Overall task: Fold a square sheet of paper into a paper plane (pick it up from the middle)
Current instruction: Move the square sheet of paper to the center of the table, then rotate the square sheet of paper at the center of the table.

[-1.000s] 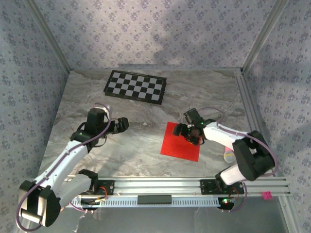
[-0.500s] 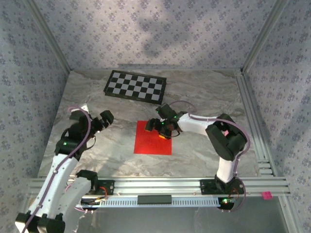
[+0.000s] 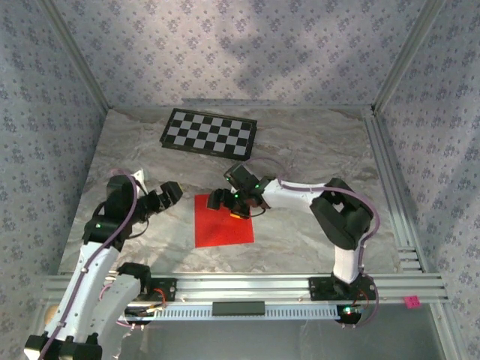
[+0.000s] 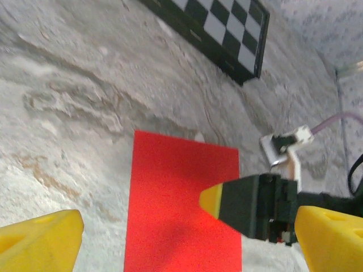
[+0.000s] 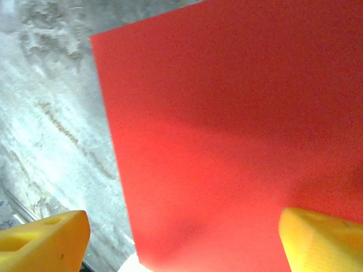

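The square sheet of paper (image 3: 223,222) lies flat and bright red on the marble table, left of centre. My right gripper (image 3: 229,202) is low over its far edge, jaws spread wide, and its yellow fingertip (image 4: 212,201) rests on or just above the sheet (image 4: 181,198). In the right wrist view the sheet (image 5: 238,124) spreads below the open right gripper (image 5: 182,232). My left gripper (image 3: 166,193) hovers just left of the sheet, open and holding nothing. In its own view the left gripper (image 4: 187,238) faces the sheet's left half.
A black-and-white checkerboard (image 3: 209,133) lies at the back of the table, also in the left wrist view (image 4: 227,31). Metal rails run along the right side (image 3: 386,172) and front (image 3: 247,285). Patterned walls enclose the table.
The right gripper swept left across the table and the red sheet moved left with it. The left arm drew back towards the left, then its gripper turned towards the sheet.
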Robot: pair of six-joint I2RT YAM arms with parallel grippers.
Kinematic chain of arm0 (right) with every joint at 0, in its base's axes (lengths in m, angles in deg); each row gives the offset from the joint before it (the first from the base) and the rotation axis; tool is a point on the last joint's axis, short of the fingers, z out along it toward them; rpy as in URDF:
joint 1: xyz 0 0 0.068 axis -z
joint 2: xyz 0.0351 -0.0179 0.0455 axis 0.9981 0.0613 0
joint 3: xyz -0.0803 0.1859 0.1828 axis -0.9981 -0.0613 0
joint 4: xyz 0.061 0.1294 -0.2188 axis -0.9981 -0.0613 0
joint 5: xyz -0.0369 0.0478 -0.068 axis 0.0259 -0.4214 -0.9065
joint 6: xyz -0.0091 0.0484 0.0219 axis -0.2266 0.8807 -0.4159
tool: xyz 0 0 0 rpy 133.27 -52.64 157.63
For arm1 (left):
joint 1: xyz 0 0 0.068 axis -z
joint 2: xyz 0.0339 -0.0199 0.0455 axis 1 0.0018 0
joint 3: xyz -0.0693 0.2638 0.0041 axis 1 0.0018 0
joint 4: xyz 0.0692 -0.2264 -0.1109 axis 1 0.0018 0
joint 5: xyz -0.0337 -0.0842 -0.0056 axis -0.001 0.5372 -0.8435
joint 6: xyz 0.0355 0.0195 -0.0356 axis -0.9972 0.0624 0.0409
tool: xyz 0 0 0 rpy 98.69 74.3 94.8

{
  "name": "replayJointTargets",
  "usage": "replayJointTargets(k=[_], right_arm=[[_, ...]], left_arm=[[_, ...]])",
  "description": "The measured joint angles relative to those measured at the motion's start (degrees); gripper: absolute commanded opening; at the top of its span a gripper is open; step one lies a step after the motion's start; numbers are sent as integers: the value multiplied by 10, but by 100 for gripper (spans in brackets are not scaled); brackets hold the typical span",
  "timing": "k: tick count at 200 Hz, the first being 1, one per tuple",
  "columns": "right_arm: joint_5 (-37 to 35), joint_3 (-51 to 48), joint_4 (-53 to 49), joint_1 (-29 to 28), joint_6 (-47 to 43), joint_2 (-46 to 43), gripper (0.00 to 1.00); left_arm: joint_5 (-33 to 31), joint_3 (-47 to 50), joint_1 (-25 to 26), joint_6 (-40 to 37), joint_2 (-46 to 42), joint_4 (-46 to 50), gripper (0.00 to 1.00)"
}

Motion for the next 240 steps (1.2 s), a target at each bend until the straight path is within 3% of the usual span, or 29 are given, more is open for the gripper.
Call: replayJointTargets(k=[36, 76, 116, 197, 240], right_arm=[[-57, -29, 2, 3, 23, -73, 84], [-56, -34, 2, 11, 22, -49, 82], [-56, -30, -5, 12, 28, 3, 80], [-74, -43, 35, 25, 151, 1, 78], [-76, -73, 67, 26, 157, -30, 83]], left_arm=[[68, 31, 0, 0, 30, -2, 89], [103, 34, 0, -25, 98, 11, 84], [104, 16, 0, -55, 114, 38, 84], [91, 23, 3, -35, 82, 22, 84], [74, 23, 37, -20, 90, 22, 80]])
